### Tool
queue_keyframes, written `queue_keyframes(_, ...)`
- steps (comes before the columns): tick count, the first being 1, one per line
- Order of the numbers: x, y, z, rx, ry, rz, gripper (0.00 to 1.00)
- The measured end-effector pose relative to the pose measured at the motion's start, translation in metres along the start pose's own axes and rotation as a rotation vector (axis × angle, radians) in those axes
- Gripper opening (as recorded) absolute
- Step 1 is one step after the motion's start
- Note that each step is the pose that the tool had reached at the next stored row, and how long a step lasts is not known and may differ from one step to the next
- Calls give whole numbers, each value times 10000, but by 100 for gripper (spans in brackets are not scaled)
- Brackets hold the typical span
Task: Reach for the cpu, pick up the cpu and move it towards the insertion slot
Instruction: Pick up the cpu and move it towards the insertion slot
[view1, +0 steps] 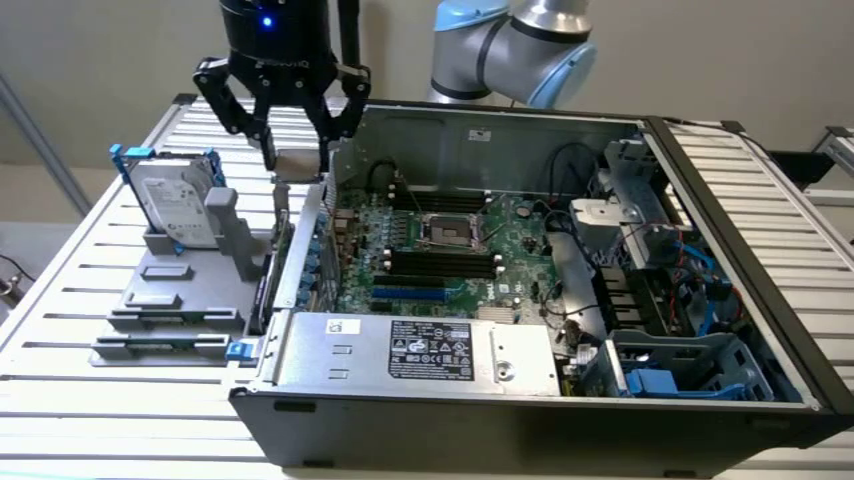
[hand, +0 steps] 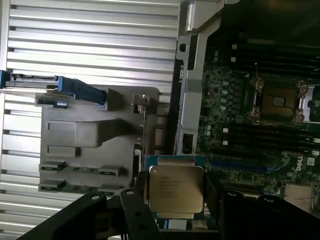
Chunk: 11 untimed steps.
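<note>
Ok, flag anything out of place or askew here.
The small flat square silver chip is out of any seat, gripped in the black hand over the case's side wall at the exterior view's left. The silver-framed square socket looks empty. Nothing seems spilled or askew.

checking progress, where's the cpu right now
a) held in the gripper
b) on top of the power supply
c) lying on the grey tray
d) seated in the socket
a: the cpu is held between the fingers of the gripper, well apart from the insertion slot.
</note>
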<state>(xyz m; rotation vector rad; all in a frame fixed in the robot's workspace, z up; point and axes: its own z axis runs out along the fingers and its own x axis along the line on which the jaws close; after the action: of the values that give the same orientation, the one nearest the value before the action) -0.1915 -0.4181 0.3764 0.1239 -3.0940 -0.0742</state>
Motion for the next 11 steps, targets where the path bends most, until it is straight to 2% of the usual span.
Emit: queue_keyframes(11,-477,19,-20,-2,1,2,55)
